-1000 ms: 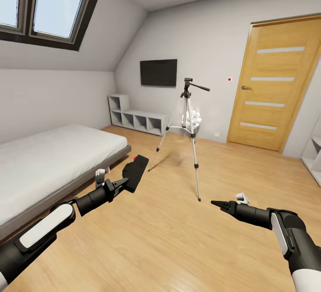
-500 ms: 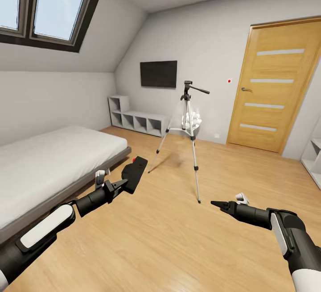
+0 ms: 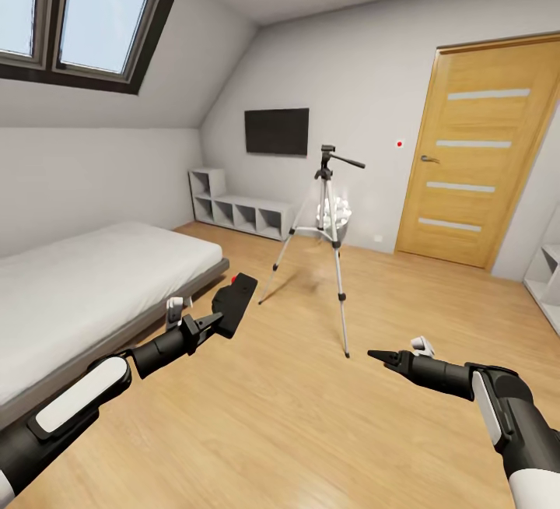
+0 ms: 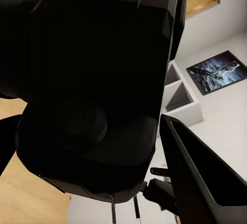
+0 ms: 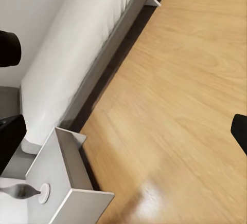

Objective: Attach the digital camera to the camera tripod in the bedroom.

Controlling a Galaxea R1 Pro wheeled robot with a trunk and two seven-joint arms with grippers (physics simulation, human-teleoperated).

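1. Head view, left arm. The digital camera [image 3: 236, 303] is held clamped between the fingers of the left gripper [image 3: 211, 321], carried out ahead of the arm and clear of the wood floor [image 3: 311, 415]. The grip appears to be taken at the body's lower end, so that the rest of the body stands free beyond the fingertips; this is judged to leave the camera free for mating with the tripod head. The long axis is tilted, running up and away from the fingers toward the far wall, and the small red button [image 3: 235, 286] sits on the upper edge.

2. Head view, target. The camera tripod [image 3: 327, 236] is seen upright on the floor, well beyond the left fingertips and apart from them, with legs splayed and the black pan head [image 3: 327, 152] uppermost. Its long handle [image 3: 348, 160] points toward the wooden door [image 3: 478, 155]. The bed [image 3: 85, 283] lies to the outer side of the left arm.

3. Head view, right arm. The right gripper [image 3: 375, 354] is held low and forward, carrying nothing, its fingers spread wide open. It is judged to be kept free as a steadying hand.

4. Left wrist view. The camera body [image 4: 98, 80] is seen dark and close, with one finger [image 4: 206, 178] alongside it. Wall shelving and the door are seen beyond it.

5. Right wrist view. The floor, the bed frame [image 5: 110, 59] and a small grey cabinet [image 5: 67, 188] are recorded.
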